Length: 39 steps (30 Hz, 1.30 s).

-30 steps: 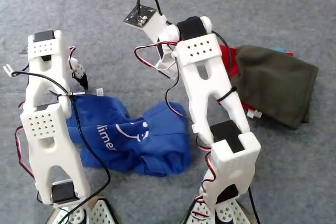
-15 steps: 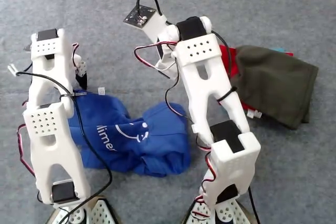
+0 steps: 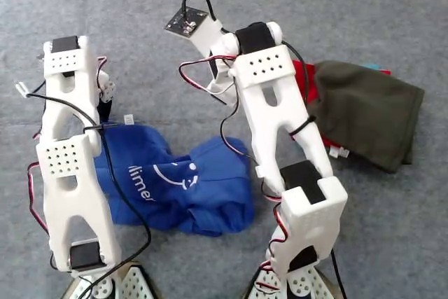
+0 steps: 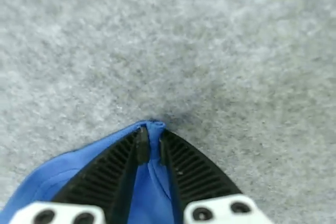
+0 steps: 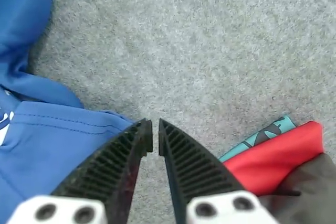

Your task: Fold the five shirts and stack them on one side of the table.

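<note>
**Corner held, spreading pending**

Left gripper [image 4: 150, 129] is clamped on a corner of the blue shirt [image 3: 189, 190], which lies crumpled on the table [image 3: 392, 19]. Right gripper [image 5: 155, 127], nearly closed and empty, hangs just beside the shirt's edge. Advice: draw the corner outward, low and taut, to flatten before folding.

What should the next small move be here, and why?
Probably draw the left gripper, shut on the blue shirt at its edge, away from the bunched fabric to spread it flat. The shirt lies crumpled, unlike the folded olive shirt nearby.
</note>
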### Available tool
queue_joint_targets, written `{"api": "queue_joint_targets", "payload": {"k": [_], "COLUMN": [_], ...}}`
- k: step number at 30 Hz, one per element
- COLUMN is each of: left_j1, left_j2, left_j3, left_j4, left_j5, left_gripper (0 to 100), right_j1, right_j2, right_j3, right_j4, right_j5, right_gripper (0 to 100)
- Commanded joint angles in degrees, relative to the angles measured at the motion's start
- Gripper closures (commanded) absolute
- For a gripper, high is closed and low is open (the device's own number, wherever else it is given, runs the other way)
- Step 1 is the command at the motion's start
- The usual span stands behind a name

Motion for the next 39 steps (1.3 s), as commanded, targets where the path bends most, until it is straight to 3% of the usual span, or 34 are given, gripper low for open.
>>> {"api": "queue_joint_targets", "payload": {"k": [1,9,13,20,24,28,31,39], "left_j1": [-0.22,-4.62,-9.71,-16.22,-16.48,-17.45,-19.47,-22.02], "left_j2": [-0.97,-1.93,-1.49,8.09,17.85,19.16,21.1,22.07], "left_j3": [-12.26,-43.65,-42.68,-40.31,-41.98,-42.24,-42.07,-42.51], "left_j4": [0.88,0.7,-1.32,-5.54,-6.77,-9.41,-14.07,-16.18], "left_j5": [-3.16,-6.24,-4.22,1.23,2.02,1.76,1.76,1.67], "left_gripper": [97,97,97,97,97,97,97,97], "right_j1": [1.49,5.71,5.98,2.37,-3.08,-4.57,-4.4,-4.66], "right_j2": [-0.31,-0.31,-0.13,7.34,13.85,20.79,25.63,37.93], "right_j3": [-2.07,-4.53,-4.0,-4.53,-6.9,-10.77,-13.85,-23.78], "right_j4": [-0.62,-4.04,-6.68,-12.84,-13.1,-13.1,-12.04,-2.2], "right_j5": [0.44,0.0,-0.18,-6.95,-12.92,-15.3,-15.3,-15.21], "right_gripper": [96.6,96.6,96.6,96.2,82.5,67.5,67.0,67.0]}}
